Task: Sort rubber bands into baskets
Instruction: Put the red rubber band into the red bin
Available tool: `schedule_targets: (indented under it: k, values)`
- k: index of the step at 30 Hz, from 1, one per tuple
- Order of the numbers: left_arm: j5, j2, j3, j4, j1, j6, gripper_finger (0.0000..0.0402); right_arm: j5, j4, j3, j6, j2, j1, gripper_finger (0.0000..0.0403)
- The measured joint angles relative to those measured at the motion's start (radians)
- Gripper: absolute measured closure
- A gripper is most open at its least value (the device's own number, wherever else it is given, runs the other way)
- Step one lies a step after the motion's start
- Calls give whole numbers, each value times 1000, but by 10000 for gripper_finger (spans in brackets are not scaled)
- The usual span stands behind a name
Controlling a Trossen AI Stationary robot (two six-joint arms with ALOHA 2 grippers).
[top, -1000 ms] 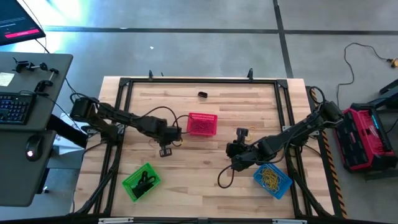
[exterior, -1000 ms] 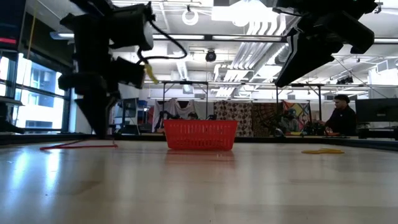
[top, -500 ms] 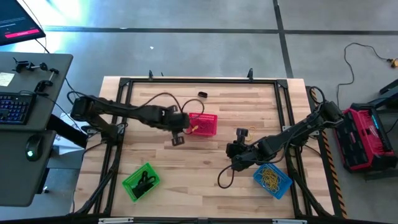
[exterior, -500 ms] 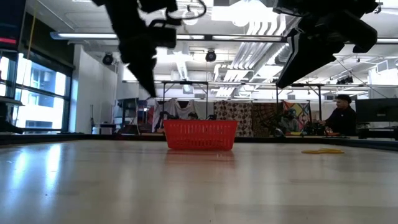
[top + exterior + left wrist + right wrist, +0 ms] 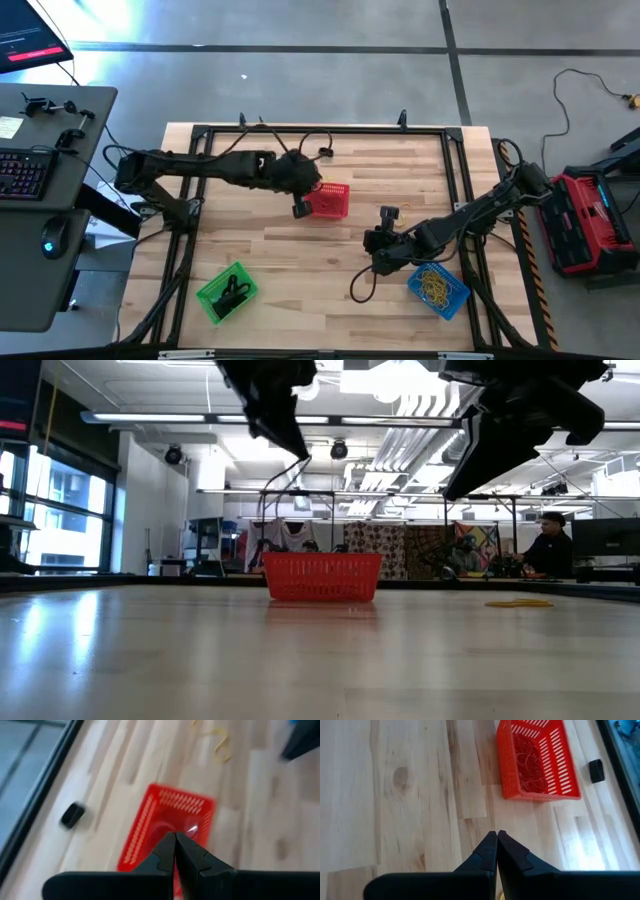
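rubber bands (image 5: pixel 530 762) fill the red basket (image 5: pixel 329 200) on the wooden table (image 5: pixel 320 290); left gripper (image 5: pixel 175 851) above it, jaws closed; right gripper (image 5: pixel 497 851) closed, empty; a person (image 5: pixel 549 545) sits behind.

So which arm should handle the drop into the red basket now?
Left. The left gripper hangs at the red basket's edge, shut, likely carrying a band. The right gripper waits mid-table, shut, apart from it.

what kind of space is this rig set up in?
Probably an open lab or workshop: the wooden table stands on bare concrete floor, a grey desk with keyboard sits beside it, and exposed ceiling lights run overhead.
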Motion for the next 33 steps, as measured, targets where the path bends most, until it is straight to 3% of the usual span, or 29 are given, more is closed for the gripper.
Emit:
schedule_targets:
  k: [5,18,33]
  values:
    - [76,4,0,88,21,17,401,33,24,-7,-25,0,-2,403]
    - [138,131,0,136,77,51,401,-103,566,-340,-110,-10,-102,403]
    - [224,304,0,190,117,72,401,-116,602,-359,-98,-10,-104,403]
